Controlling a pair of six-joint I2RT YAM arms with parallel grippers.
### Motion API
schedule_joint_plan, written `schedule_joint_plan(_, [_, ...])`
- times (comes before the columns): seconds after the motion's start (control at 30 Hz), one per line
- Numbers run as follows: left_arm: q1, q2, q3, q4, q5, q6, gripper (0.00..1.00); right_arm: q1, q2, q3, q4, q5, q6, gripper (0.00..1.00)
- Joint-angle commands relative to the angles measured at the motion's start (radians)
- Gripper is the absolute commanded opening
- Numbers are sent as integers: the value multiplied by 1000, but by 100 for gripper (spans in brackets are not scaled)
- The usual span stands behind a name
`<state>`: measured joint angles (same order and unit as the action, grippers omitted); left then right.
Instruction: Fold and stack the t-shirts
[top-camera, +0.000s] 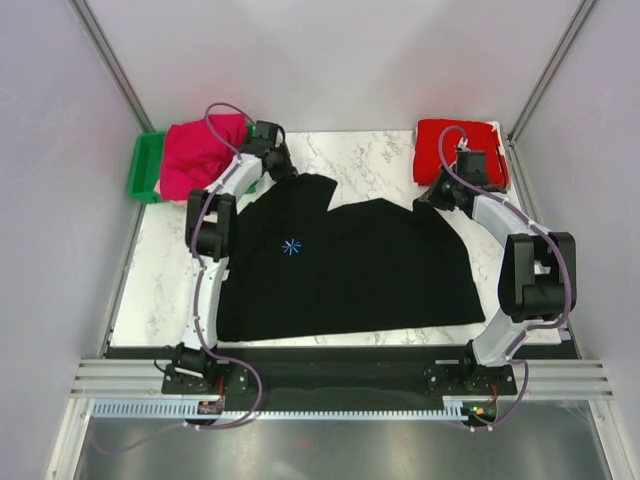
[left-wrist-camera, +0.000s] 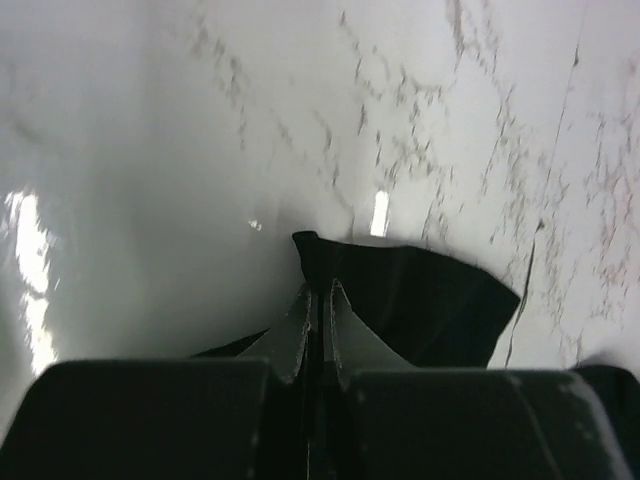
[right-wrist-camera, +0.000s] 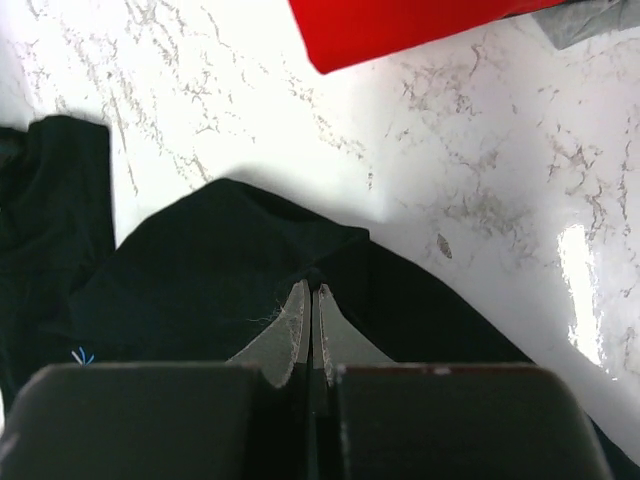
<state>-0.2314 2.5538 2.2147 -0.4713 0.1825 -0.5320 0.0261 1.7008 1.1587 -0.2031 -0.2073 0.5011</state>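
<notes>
A large black t-shirt (top-camera: 350, 265) with a small light-blue starburst logo (top-camera: 291, 247) lies spread on the marble table. My left gripper (top-camera: 283, 170) is shut on the shirt's far left edge; in the left wrist view the jaws (left-wrist-camera: 318, 292) pinch black cloth (left-wrist-camera: 420, 300). My right gripper (top-camera: 432, 200) is shut on the shirt's far right edge; the right wrist view shows the jaws (right-wrist-camera: 309, 290) closed on the black cloth (right-wrist-camera: 200, 270). A folded red t-shirt (top-camera: 450, 148) lies at the back right, also in the right wrist view (right-wrist-camera: 400, 25). A magenta t-shirt (top-camera: 200, 155) lies bunched at the back left.
A green plastic bin (top-camera: 146, 168) stands at the back left under the magenta cloth. Grey walls close in both sides. The table's left edge (top-camera: 130, 270) runs by the left arm. The arm bases sit on the black rail at the front (top-camera: 340, 375).
</notes>
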Motion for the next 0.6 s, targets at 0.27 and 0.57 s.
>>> schedule_joint_plan(0.27, [-5,-670,-513,-24,-115,79,2,-22,-70,58,-21,34,-13,0])
schedule_joint_plan(0.57, [-5,-1090,-910,-18,-179,66,2,-66,-170,-73,-9,95,-33,0])
